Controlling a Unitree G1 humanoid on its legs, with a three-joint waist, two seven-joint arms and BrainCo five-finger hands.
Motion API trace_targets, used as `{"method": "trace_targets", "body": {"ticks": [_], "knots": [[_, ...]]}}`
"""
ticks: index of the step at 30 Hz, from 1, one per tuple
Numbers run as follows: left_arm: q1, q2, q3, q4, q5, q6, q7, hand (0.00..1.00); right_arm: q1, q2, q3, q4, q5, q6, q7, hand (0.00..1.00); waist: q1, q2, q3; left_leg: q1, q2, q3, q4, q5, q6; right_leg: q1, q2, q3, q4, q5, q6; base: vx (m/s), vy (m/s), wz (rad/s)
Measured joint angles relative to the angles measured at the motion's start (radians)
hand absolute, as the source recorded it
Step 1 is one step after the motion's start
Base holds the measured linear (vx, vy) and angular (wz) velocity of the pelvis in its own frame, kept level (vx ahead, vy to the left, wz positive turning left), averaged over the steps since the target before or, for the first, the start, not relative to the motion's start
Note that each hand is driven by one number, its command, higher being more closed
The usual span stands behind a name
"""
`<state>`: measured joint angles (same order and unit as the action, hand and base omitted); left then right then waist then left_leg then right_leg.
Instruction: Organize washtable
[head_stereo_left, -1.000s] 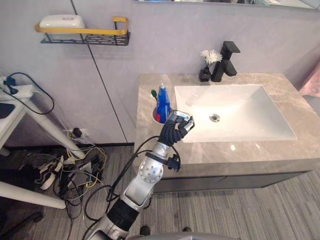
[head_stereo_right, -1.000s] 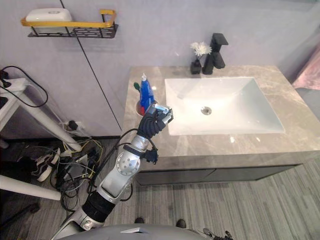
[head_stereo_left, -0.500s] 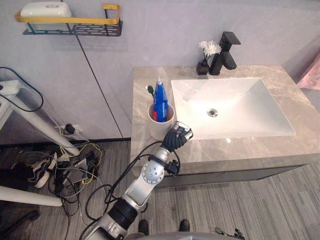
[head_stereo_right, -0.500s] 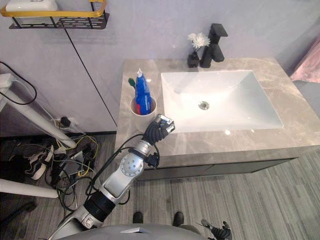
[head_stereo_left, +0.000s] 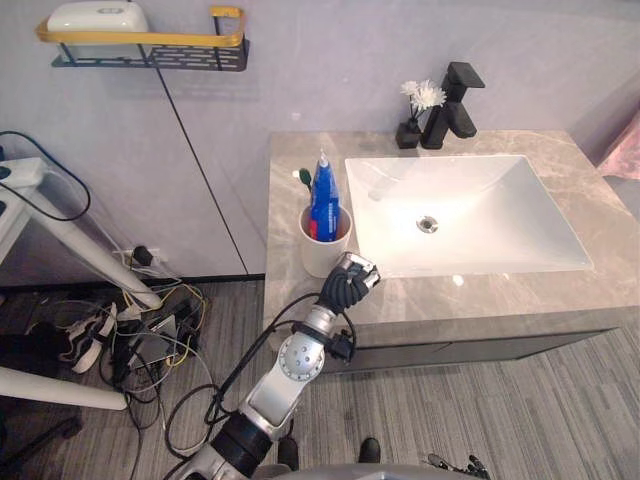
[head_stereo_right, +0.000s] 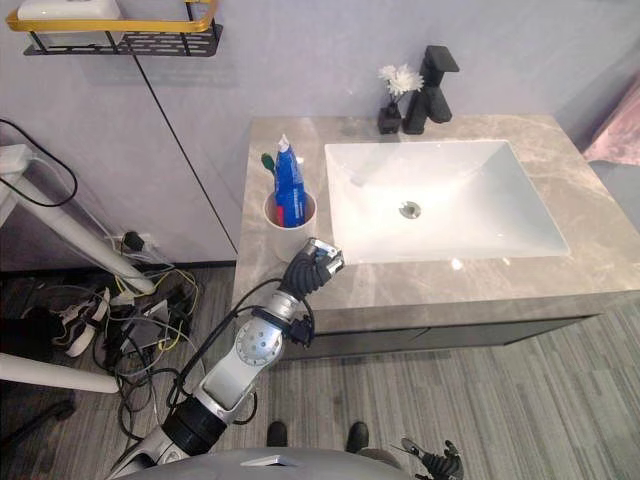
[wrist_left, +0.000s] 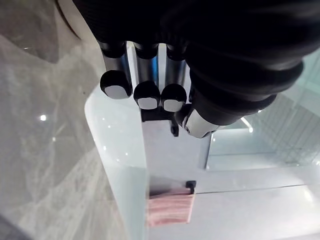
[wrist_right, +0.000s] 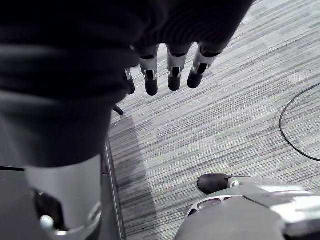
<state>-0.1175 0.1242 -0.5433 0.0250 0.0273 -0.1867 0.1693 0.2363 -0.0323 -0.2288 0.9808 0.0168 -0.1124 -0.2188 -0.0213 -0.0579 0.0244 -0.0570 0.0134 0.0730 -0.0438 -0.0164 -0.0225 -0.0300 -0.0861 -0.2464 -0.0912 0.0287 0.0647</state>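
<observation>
White cup (head_stereo_left: 322, 256) holding blue toothpaste (head_stereo_left: 323, 196) stands beside sink (head_stereo_left: 480, 200).

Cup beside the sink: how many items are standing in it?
2: a blue tube standing upright in the white cup, and a green-headed toothbrush just to its left. More may be hidden lower inside the cup.

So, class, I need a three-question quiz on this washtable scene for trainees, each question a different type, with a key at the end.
1. True or false: the blue tube stands in the white cup.
2. On which side of the sink does the cup stand? A) the robot's left B) the robot's right C) inside it
3. Which hand hangs over the floor with straight fingers?
Key: 1 true; 2 A; 3 the right hand.
</observation>
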Motion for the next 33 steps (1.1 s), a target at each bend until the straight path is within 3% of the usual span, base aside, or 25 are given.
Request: {"method": "trace_targets", "body": {"ticks": [17,33], "knots": [[0.093,0.005,0.039,-0.024,0.0,0.0,-0.027,1.0,0.001,0.0,0.001,0.0,0.0,-0.001,0.0,0.0,0.001,0.001,0.0,-0.001,-0.002,-0.008,0.0,0.006,0.002,0.005,-0.003,-0.014,0.0,0.0,0.0,0.0,0.001,0.02],[0.056,0.004,0.075,0.013,0.031,0.003,0.016,1.0,0.001,-0.001,0.001,0.0,0.0,-0.001,0.0,0.0,0.0,0.003,-0.002,0.0,-0.002,0.004,-0.004,0.006,0.002,-0.002,-0.003,-0.002,0.0,0.003,0.001,0.0,0.001,-0.02]]}}
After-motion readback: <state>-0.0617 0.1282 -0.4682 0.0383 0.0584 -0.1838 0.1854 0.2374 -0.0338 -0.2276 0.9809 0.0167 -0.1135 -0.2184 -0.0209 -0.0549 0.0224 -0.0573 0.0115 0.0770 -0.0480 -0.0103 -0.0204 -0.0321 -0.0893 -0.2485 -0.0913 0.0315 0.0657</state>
